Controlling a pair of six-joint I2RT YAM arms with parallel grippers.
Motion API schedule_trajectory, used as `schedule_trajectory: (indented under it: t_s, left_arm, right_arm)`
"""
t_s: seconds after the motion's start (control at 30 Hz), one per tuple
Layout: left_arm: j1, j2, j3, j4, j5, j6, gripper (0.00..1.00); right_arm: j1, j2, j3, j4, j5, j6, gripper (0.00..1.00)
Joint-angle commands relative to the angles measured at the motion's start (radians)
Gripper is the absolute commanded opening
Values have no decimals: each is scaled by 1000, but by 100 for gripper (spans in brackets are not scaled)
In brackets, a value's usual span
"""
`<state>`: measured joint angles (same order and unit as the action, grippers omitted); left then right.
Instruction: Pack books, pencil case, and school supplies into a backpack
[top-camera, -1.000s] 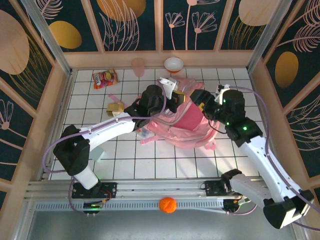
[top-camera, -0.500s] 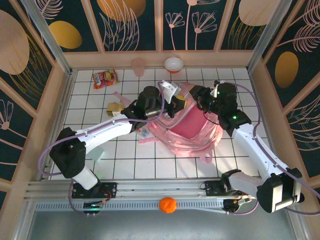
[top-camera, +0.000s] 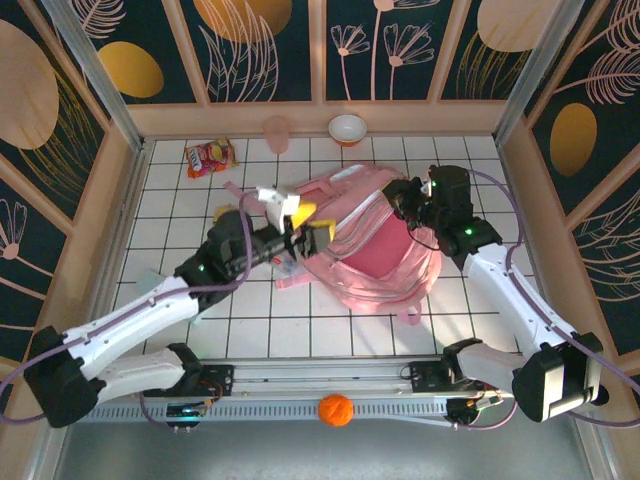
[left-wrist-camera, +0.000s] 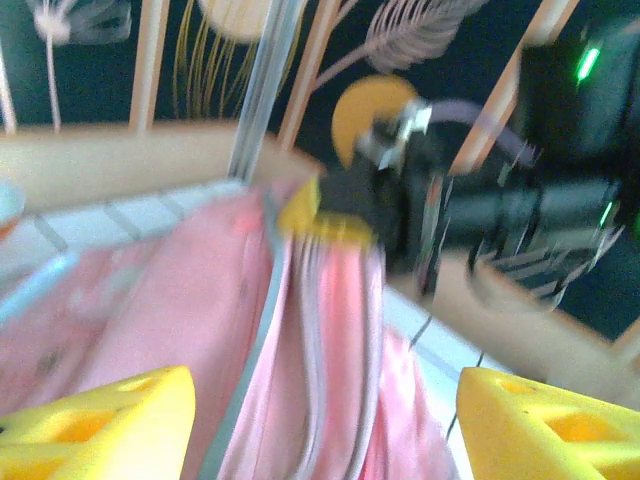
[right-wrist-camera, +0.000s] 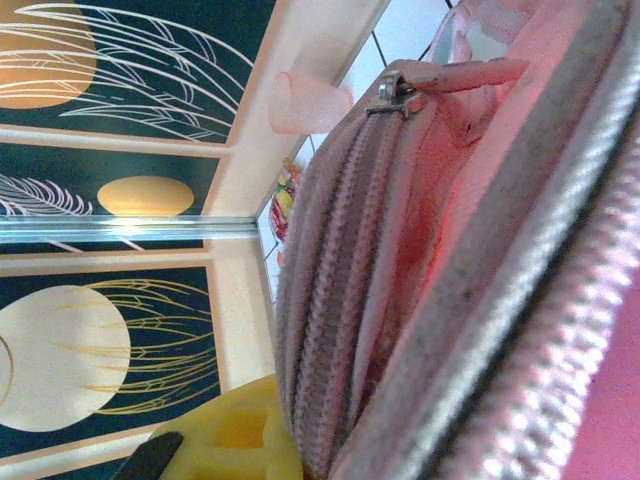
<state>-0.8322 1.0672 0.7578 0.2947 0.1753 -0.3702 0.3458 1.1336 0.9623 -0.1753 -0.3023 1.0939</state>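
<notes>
**Backpack rim pinched on the right, left tool open beside it**

At the left of the bench (top-camera: 170, 200) a tan-yellow block (top-camera: 230, 215) of the school supplies lies loose, close to the left arm. It looks rigid and light, probably easy to pinch across its flat sides.

Just right of it the left tool (top-camera: 303, 225) hovers at the left edge of the backpack (top-camera: 352, 290). Its yellow fingers (left-wrist-camera: 90, 425) are spread wide with nothing between them.

The backpack lies mid-bench, pink, soft and limp. Fabric like this is likely to slump and slide, so the firmer zip rim (right-wrist-camera: 330, 250) or a strap looks the better place to hold.

On its far right edge the right tool (top-camera: 408, 198) seems clamped onto that rim. The left wrist view shows its yellow tips on either side of the fabric, though blurred.

The bag's inside sits in folds and shadow, so what it holds cannot be told. A small pale item under the left arm is too covered to name. The right wrist view is pressed so close to the zip that little else reads clearly.
</notes>
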Motion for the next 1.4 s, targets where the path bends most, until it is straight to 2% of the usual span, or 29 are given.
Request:
schedule_trajectory:
  t_s: [0.0,0.1,0.23,0.37,0.5,0.63,0.9,1.17,1.23,1.3,1.37]
  left_arm:
    - [-3,-63,-191,48,34,24,67]
    - [-2,-105,-321,145,72,167,67]
    - [-3,-50,-341,178,153,404,70]
    - [-2,53,-316,264,174,481,73]
    - [-5,155,-267,300,202,471,71]
    - [-7,206,-257,387,181,431,64]
    - [-22,257,-233,396,101,421,44]
    - [-27,255,-273,339,52,434,50]
    - [-27,253,-285,339,52,434,47]
    - [-28,256,-291,339,44,434,37]
    - [-28,256,-297,339,43,435,34]
  right_arm:
    - [-3,-24,56,158,-30,-37,0]
    - [-3,-23,61,151,-34,-45,0]
    - [-3,-22,59,151,-46,-44,0]
    - [-3,-19,59,153,-54,-47,0]
    - [-1,-17,52,164,-63,-42,0]
    - [1,-9,51,175,-79,-37,0]
    - [8,-4,51,188,-86,-19,0]
    - [7,-11,70,177,-84,-14,0]
    - [8,-10,72,178,-87,-12,0]
    - [7,-10,72,180,-88,-9,0]
    - [8,-12,73,178,-87,-9,0]
